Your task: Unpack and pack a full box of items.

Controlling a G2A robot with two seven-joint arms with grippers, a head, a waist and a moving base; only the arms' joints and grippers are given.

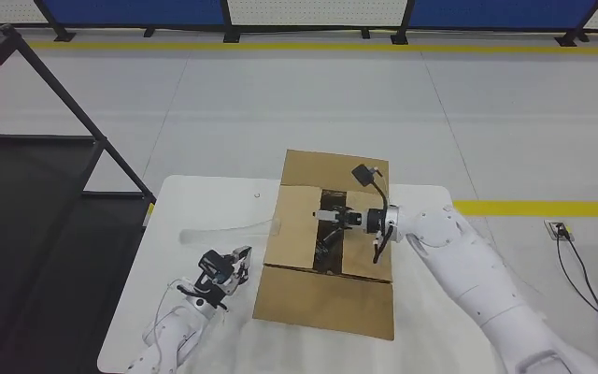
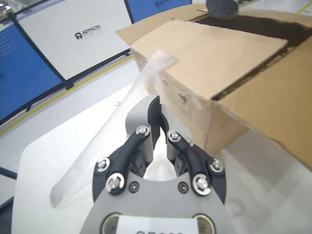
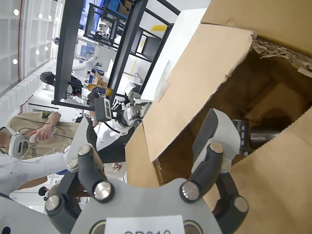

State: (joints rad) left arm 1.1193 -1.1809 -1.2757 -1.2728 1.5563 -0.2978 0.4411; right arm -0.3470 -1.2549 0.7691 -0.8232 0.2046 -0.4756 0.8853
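Currently the box (image 1: 322,299) sits mid-surface (image 1: 187,201) with its flaps half-open. Right gripper (image 3: 151,135) is spread wide over the gap. Left gripper (image 2: 159,118) is closed beside the box, apparently empty. Risk: the right gripper snags a flap edge going in and drags the box. The loose tape strip (image 2: 143,79) may stick.

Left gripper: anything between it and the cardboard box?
Top view: only bare table between the left gripper and the cardboard box. The loose tape strip lies beside that gap, not in it.
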